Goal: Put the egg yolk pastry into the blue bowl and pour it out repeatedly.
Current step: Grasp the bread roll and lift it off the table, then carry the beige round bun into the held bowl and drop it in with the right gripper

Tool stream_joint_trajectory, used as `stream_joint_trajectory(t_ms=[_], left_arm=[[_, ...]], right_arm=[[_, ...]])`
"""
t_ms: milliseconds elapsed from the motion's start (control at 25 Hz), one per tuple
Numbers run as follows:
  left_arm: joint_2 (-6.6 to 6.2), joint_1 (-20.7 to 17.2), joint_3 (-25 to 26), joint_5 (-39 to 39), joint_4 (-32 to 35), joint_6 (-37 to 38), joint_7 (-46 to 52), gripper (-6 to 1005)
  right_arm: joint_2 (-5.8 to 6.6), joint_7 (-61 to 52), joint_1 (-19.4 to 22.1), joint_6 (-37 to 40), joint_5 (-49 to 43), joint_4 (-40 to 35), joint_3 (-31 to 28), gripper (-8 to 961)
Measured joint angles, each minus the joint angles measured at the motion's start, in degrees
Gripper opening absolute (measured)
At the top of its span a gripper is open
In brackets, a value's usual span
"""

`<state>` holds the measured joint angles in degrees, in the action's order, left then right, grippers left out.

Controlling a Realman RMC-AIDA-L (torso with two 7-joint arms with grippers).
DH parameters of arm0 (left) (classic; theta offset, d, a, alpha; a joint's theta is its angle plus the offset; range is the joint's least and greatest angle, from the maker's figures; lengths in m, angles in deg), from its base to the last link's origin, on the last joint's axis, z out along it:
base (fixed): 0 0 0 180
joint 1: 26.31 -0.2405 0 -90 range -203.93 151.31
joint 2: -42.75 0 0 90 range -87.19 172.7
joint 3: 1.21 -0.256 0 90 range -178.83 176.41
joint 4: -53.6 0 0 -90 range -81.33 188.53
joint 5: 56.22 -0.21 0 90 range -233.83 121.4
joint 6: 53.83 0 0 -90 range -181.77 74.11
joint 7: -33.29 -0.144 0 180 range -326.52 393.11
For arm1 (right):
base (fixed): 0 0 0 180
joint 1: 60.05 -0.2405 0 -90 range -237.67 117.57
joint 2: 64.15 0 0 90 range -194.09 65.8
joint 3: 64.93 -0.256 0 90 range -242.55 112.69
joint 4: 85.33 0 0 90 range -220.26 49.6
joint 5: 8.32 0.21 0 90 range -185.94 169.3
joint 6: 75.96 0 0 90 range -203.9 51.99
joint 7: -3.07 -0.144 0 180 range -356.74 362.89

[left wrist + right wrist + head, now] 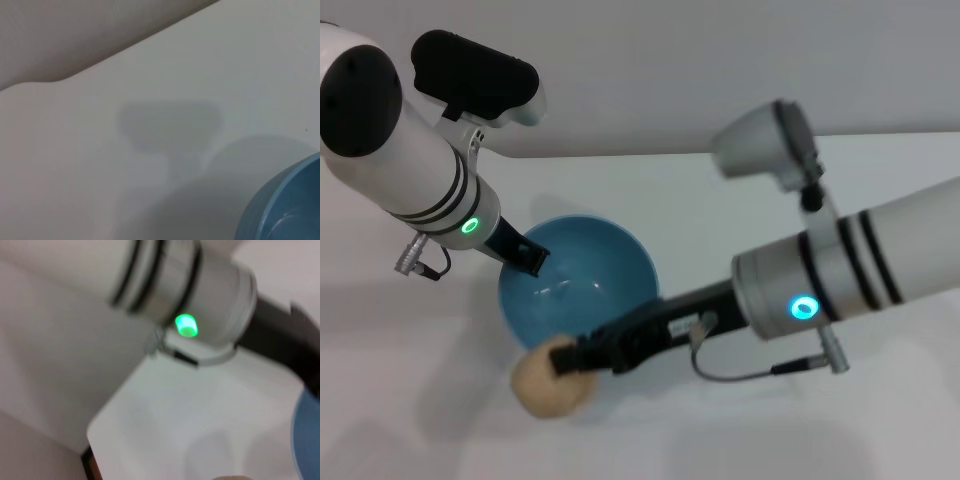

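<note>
The blue bowl (590, 275) stands upright on the white table. My left gripper (528, 257) is shut at the bowl's left rim. The bowl's rim also shows in the left wrist view (282, 205) and as a blue edge in the right wrist view (309, 440). The egg yolk pastry (545, 392), a pale tan ball, is just outside the bowl's near-left rim. My right gripper (563, 360) grips it. The pastry hangs well above the table.
The white table (720, 430) ends at a far edge against a grey wall (650, 70). In the right wrist view, my left forearm with its green light (185, 325) hangs over the table's corner.
</note>
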<state>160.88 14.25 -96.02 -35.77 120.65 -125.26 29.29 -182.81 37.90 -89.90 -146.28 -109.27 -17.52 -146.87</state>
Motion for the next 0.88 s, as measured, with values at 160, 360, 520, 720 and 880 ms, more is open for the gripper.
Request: stream_joint_trajectory(t_ms=[160, 360, 520, 720, 880], left_arm=[[0.00, 0.3, -0.5, 0.2, 0.0, -1.0, 0.0, -1], [0.07, 0.9, -0.8, 0.4, 0.0, -3.1, -1.4, -1], [0.14, 1.6, -1.2, 1.0, 0.1, -4.2, -2.0, -1], [0.22, 2.2, -1.6, 2.7, 0.2, -5.0, -2.7, -1], [0.22, 2.3, -1.8, 5.1, 0.3, -5.4, -4.2, -2]], right_arm=[[0.06, 0.8, 1.8, -1.4, 0.8, 3.4, -4.3, 118], [0.24, 1.1, 2.5, -1.7, -0.5, 4.1, -7.1, 91], [0.28, 0.8, 2.7, -1.9, -3.8, 3.8, -8.0, 66], [0.23, 0.1, 2.5, -1.9, -7.3, 2.3, -9.5, 54], [0.26, 0.1, 2.2, -1.7, -7.8, 0.7, -10.3, 47]])
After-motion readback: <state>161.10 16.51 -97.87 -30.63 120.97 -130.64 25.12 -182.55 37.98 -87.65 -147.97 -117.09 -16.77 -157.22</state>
